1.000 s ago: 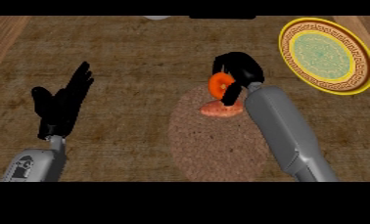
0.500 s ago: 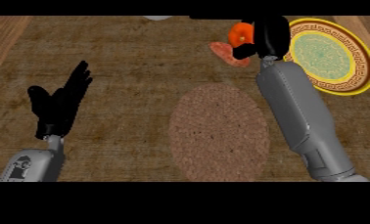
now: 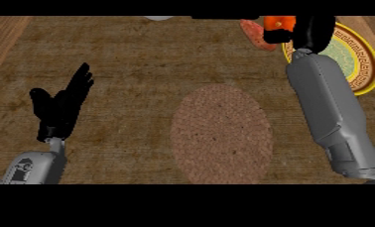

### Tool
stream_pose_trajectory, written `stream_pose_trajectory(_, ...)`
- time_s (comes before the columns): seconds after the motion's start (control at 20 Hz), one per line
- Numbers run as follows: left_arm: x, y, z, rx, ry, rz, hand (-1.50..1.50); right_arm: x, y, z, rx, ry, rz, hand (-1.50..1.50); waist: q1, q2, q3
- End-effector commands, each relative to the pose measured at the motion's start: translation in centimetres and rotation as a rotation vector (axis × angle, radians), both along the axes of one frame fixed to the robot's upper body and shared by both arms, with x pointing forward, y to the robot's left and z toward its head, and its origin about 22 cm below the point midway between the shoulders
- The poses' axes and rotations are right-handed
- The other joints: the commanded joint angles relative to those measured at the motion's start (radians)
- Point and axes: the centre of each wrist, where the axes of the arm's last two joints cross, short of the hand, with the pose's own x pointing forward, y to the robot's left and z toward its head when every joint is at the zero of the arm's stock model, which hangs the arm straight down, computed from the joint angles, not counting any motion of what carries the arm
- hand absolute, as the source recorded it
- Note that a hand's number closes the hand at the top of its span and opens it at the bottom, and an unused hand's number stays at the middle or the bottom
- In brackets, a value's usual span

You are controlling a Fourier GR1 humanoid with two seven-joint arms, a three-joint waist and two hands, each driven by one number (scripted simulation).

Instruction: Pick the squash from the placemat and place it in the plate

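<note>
Streaky brown counter (image 3: pixel 132 72): right robot hand (image 3: pixel 311 30) curls round smooth orange squash (image 3: pixel 265 31); left robot hand (image 3: pixel 62 104) spread.

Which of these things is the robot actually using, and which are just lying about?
In use:
squash
right hand, holding it
plate
placemat, now bare

Lying about:
left hand, resting open
pale object at the far edge

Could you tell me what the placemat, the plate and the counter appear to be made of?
Placemat: looks like woven or braided fibre, matte reddish brown; ring-like ridges run round the oval. Plate: probably glazed ceramic; smooth pale green centre inside a yellow rim with a dark patterned band. Counter: looks like rough, dark brown wood with a streaky grain, though it could be a coarse cloth; the look leaves it open.
</note>
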Motion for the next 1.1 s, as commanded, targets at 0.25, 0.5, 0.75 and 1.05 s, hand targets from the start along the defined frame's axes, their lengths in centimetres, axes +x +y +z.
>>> stream_pose_trajectory(0.25,0.9,-0.6,0.4,0.006,-0.01,0.003,0.0,0.3,-9.0,-0.3,0.051,-0.013,-0.128,1.5,0.01,0.004,0.001)
stream_pose_trajectory(0.5,0.0,-1.7,-0.6,-0.009,-0.015,-0.023,0.0,-1.4,-15.8,-0.7,0.008,0.079,-0.186,1.5,0.024,0.011,0.002)
stream_pose_trajectory(0.75,0.6,-0.9,0.6,0.006,-0.01,-0.024,0.0,-2.4,-16.8,-3.6,0.059,0.25,-0.119,1.5,0.029,0.012,0.002)
stream_pose_trajectory(1.05,1.6,-0.5,2.3,-0.011,-0.023,-0.019,0.0,-3.9,-19.5,-4.1,0.208,0.263,-0.003,-1.5,0.03,0.013,0.003)
